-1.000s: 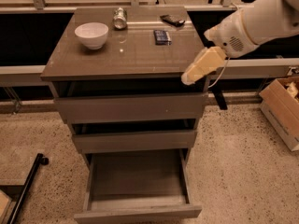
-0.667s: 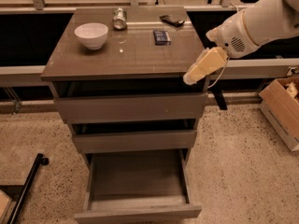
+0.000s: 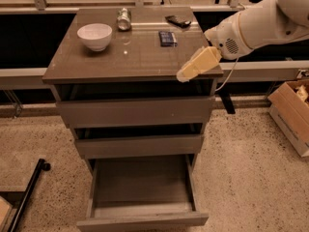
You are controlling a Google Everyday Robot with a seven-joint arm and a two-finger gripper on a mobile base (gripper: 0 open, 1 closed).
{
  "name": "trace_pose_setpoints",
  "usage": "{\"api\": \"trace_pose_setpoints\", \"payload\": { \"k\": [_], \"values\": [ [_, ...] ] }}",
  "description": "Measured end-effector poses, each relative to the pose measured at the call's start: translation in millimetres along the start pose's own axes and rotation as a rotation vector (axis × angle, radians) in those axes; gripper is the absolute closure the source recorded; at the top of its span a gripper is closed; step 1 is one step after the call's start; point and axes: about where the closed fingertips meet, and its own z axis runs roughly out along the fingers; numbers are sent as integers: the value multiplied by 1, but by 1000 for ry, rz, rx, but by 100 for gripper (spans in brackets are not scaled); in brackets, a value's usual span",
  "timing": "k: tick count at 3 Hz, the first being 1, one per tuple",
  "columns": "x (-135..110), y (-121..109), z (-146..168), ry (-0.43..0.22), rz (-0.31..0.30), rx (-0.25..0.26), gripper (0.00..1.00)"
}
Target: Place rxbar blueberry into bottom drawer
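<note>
arm (image 3: 251, 25): extended from right | gripper (image 3: 192, 67): angled down-left

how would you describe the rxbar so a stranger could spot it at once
Find the grey-brown drawer cabinet; on its top, right of centre toward the back, lies the rxbar blueberry, behind the gripper at the front right edge. It is the small flat dark-blue rectangle, unlike the white bowl, silver can and glossy black object.

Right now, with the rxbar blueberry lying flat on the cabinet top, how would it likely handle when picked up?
The rxbar blueberry looks small and flat: probably light, unlikely to roll. Lying flush on the glossy cabinet top, it may slide when nudged. The tool hangs at the top's front edge, apart from it.
</note>
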Motion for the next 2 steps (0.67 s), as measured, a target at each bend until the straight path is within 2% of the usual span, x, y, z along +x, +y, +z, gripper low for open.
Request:
{"api": "trace_pose_setpoints", "payload": {
  "k": [2],
  "values": [
    [-33,-32,51,-165,55,-10,0]
  ]
}}
